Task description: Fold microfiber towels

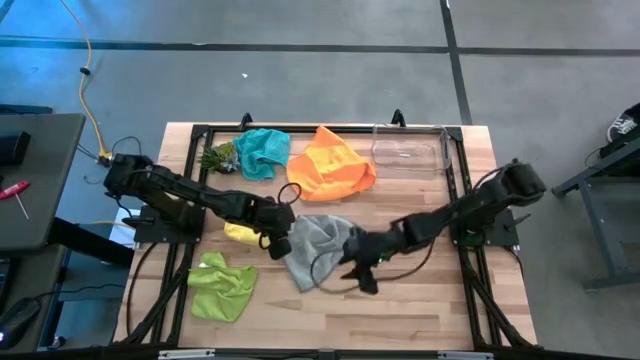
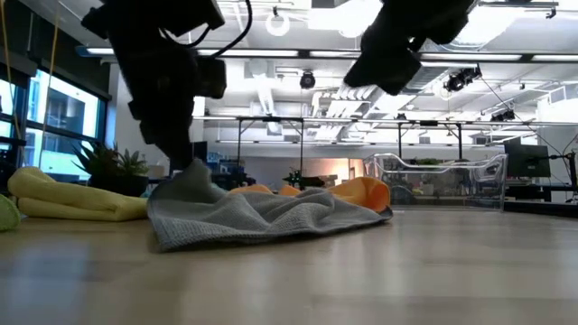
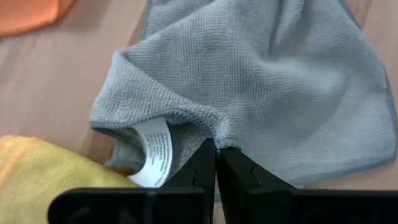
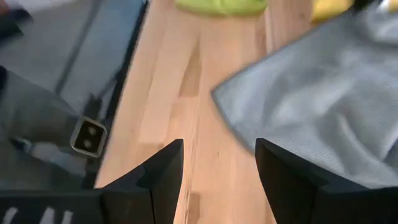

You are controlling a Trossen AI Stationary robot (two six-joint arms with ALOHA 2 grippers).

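A grey towel point(image 1: 322, 248) lies rumpled in the middle of the table. My left gripper point(image 1: 281, 243) is shut on its left edge, where a white label point(image 3: 155, 149) hangs. My right gripper point(image 1: 364, 277) hovers open over bare wood off the towel's near right corner point(image 4: 249, 99), with nothing between its fingers. A yellow towel point(image 1: 240, 232) lies bunched beside my left gripper. A lime green towel point(image 1: 222, 286) lies crumpled at the near left. A teal towel point(image 1: 262, 151) and an orange towel point(image 1: 336, 166) lie crumpled at the back. My left gripper pinches the grey towel's hemmed edge point(image 3: 219, 132), next to the label, between its two fingers. The fingers come steeply from above. That edge is drawn up into a small peak point(image 2: 191, 171), while the rest of the towel lies slack on the table.
A clear plastic bin point(image 1: 411, 150) stands at the back right. A small green spiky plant point(image 1: 218, 157) sits at the back left beside the teal towel. Black frame rails point(image 1: 456, 190) run along the table's sides. Bare wood lies along the near edge.
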